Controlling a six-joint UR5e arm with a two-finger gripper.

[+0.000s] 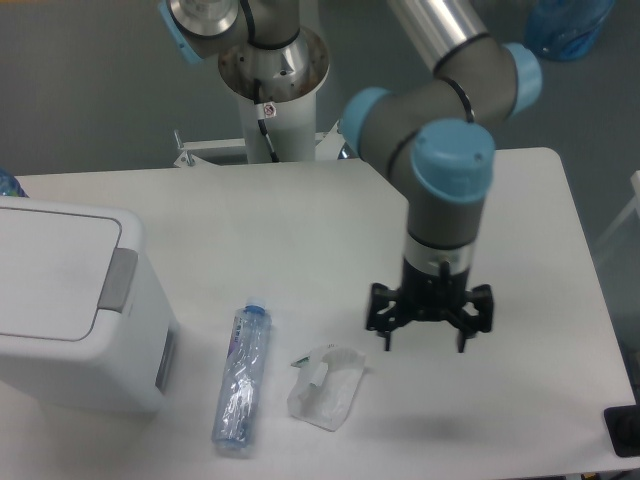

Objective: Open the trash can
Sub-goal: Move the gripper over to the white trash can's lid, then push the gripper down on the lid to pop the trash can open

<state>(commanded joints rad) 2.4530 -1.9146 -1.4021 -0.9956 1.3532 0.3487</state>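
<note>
The gripper [425, 345] is hanging above bare table [300, 230], its fingers spread wide with nothing between them. Just to its left, a crumpled clear wrapper [327, 386] is lying on the surface, and beyond that a plastic bottle [241, 379] is lying lengthwise, both sitting low in the line toward the trash can [70, 305] far to the left. Behind that line, further from the camera, the tabletop is running bare across to the can's grey push tab [119, 279]. A black block [622, 431] is sitting at the edge off to the right.
</note>
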